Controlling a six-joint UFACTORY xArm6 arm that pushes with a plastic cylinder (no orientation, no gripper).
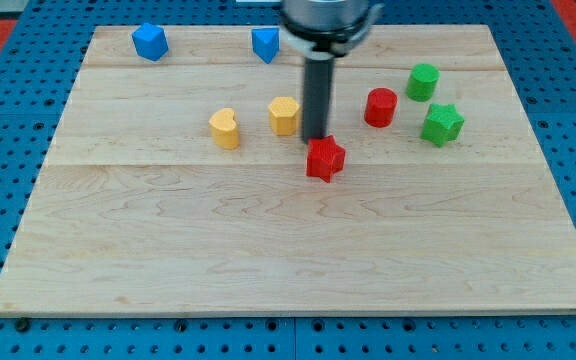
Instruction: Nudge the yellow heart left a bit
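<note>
Red star block [325,159] sits just below my tip [315,138]; yellow heart [225,128] lies left on the desk [268,250]; no fingers, nothing held.

Red star [325,159], red cylinder [380,107], two green blocks [423,82], two blue, perhaps a yellow hexagon [284,115].

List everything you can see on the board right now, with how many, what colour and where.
blue blocks: 2, blue, view's top left and top centre
yellow heart: 1, yellow, left of centre
yellow block: 1, yellow, just right of the heart
red star: 1, red, centre
red cylinder: 1, red, right of centre
green cylinder: 1, green, upper right
green star: 1, green, right, below the green cylinder
board: 1, pale wood, fills the view
my tip: 1, dark rod, between the yellow block and red star, just above the star
</note>
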